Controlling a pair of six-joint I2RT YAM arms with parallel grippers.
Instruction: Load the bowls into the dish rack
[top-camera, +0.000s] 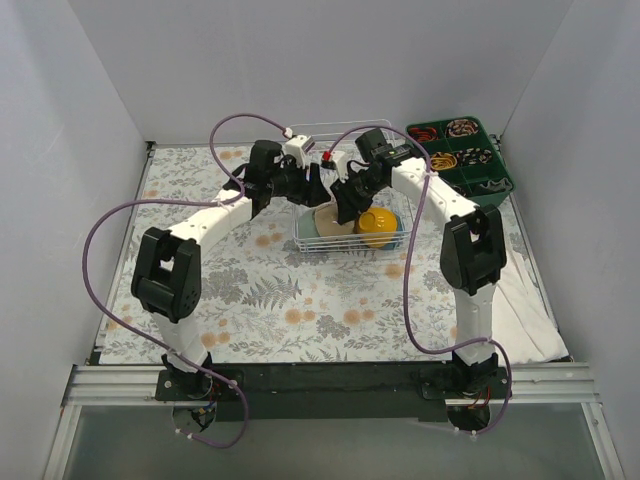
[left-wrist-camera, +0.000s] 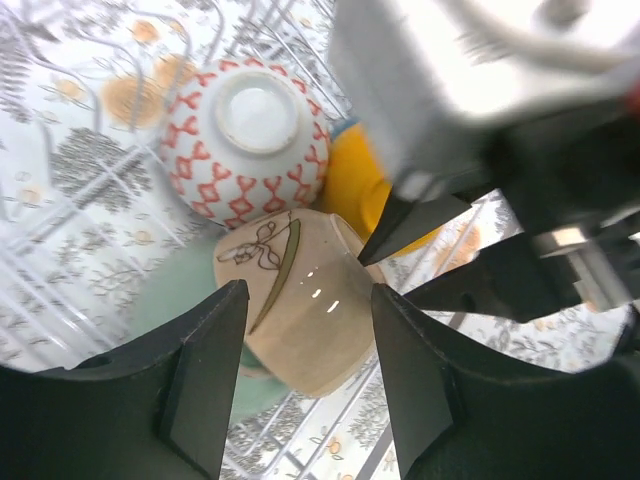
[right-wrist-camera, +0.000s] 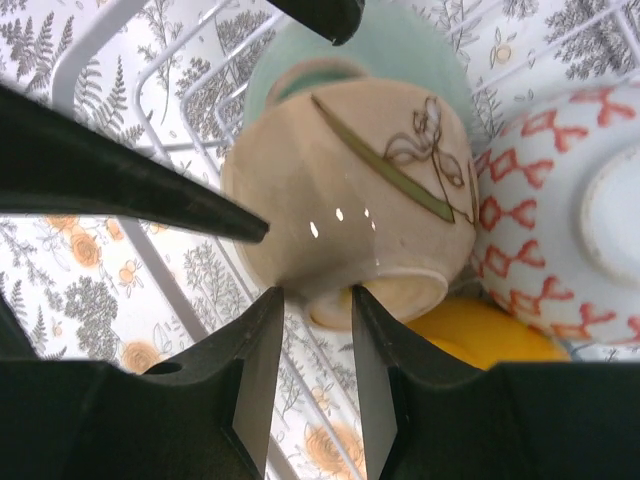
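The cream bowl (left-wrist-camera: 300, 310) with a leaf motif lies tilted inside the white wire dish rack (top-camera: 305, 240). My right gripper (right-wrist-camera: 315, 295) is part open at its base. My left gripper (left-wrist-camera: 308, 290) is open with its jaws on either side of the cream bowl, not touching it. In the rack beside the cream bowl are the red-and-white patterned bowl (left-wrist-camera: 250, 135), upside down, the orange-yellow bowl (top-camera: 378, 228) and the pale mint green bowl (right-wrist-camera: 400, 40), which is partly under the cream bowl. A blue bowl is under the orange-yellow bowl.
A dark green compartmented tray (top-camera: 460, 155) of small items stands at the back right, next to the rack. A flowered cloth (top-camera: 260, 290) covers the table. White walls close in the left, back and right sides.
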